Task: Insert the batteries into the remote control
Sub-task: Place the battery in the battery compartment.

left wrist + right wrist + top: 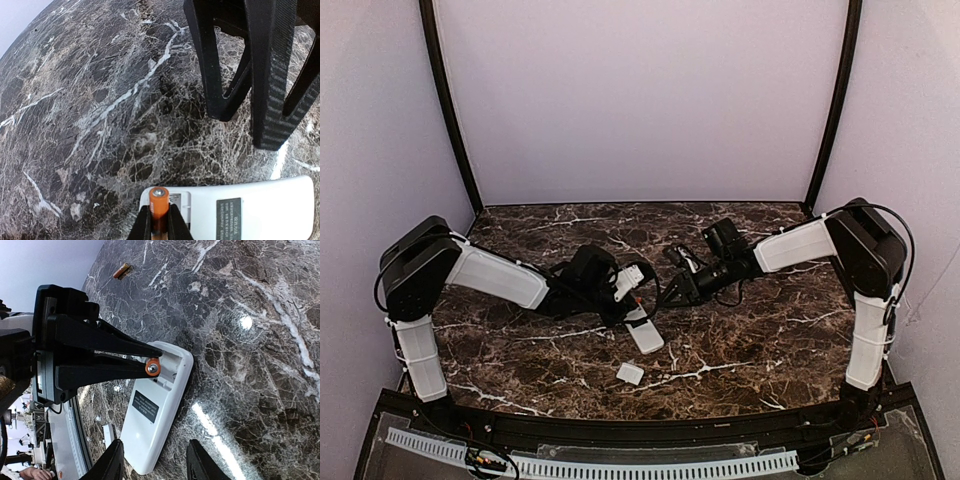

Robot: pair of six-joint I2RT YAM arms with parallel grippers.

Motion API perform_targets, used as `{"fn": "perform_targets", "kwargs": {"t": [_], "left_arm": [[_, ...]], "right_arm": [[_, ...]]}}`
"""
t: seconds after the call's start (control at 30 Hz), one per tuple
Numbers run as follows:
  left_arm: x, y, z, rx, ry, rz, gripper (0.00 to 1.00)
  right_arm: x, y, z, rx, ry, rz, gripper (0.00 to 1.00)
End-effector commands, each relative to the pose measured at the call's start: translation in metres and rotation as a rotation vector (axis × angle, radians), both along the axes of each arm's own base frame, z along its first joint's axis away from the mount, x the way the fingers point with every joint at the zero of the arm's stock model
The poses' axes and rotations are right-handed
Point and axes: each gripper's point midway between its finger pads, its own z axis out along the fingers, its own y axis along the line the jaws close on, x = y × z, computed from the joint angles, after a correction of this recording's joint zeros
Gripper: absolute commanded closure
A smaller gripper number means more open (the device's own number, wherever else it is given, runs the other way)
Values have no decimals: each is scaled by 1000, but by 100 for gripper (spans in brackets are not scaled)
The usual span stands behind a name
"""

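The top view hides what the left gripper (159, 221) clamps: a battery (159, 202) at the remote control (260, 210). Only the right gripper (155, 449) (jaws apart, empty) sees a spare battery (122, 271).

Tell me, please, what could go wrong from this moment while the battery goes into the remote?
1. The left gripper holds the battery only at its very fingertips above the recess; it may pivot or jam.
2. The right gripper stands open near the remote, not clamping it, so a push could slide it on the marble table.
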Motion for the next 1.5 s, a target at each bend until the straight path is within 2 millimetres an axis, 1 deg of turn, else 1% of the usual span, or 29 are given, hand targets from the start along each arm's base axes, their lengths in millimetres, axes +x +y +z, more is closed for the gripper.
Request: {"fn": "perform_targets", "kwargs": {"t": [0.0, 0.47, 0.87, 1.07, 1.23, 1.37, 1.43, 1.47], "left_arm": [[5, 1, 1, 18, -9, 3, 95], [6, 5, -8, 57, -8, 10, 92], [8, 6, -8, 74, -5, 16, 83], [8, 5, -6, 73, -5, 17, 80], [7, 4, 2, 60, -7, 13, 78], [4, 1, 15, 24, -2, 4, 73], [2, -1, 25, -7, -2, 2, 70], [1, 0, 26, -11, 1, 2, 69]], "right_arm": [[3, 3, 10, 33, -23, 7, 58], [3, 4, 9, 36, -22, 10, 58], [3, 4, 12, 40, -23, 11, 58], [4, 4, 10, 34, -24, 7, 58], [7, 5, 8, 27, -28, 4, 59], [11, 6, 9, 20, -36, 1, 59], [16, 8, 10, 17, -46, -4, 59], [17, 9, 11, 16, -49, -4, 59]]}}
